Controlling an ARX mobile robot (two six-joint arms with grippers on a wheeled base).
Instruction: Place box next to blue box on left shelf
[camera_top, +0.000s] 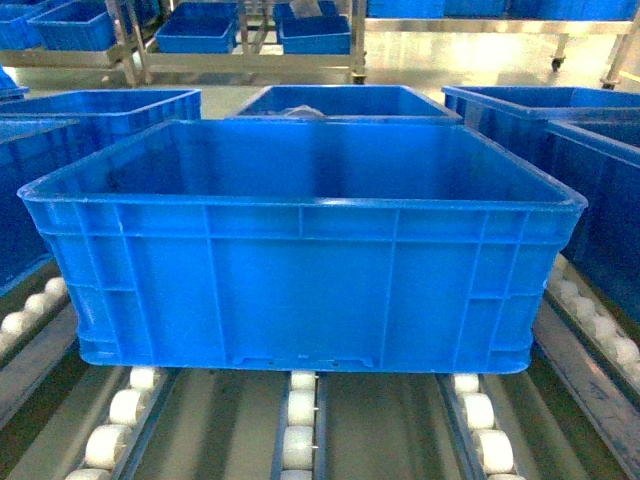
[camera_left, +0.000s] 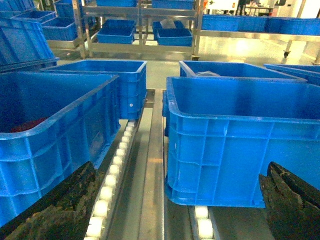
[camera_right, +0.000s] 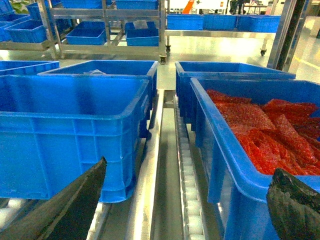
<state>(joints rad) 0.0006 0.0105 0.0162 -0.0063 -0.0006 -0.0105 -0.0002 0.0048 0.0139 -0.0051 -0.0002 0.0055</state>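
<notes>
The box (camera_top: 300, 260) is a large, empty, bright-blue ribbed crate resting on the white roller rails (camera_top: 300, 420) of the left shelf. It fills the right of the left wrist view (camera_left: 240, 145) and the left of the right wrist view (camera_right: 65, 135). A blue box (camera_left: 50, 135) stands beside it on the left, a narrow rail gap between them. My left gripper (camera_left: 181, 172) is open, its dark fingers (camera_left: 65, 205) low and wide apart, holding nothing. My right gripper (camera_right: 190, 165) is open too, and empty. Neither gripper shows in the head view.
A crate of red bags (camera_right: 260, 130) sits on the box's right. More blue crates (camera_top: 345, 100) stand behind on the rack. Steel-framed shelving (camera_top: 250, 40) with further crates lines the far side of the floor. A roller rail (camera_right: 190, 165) runs between box and right crate.
</notes>
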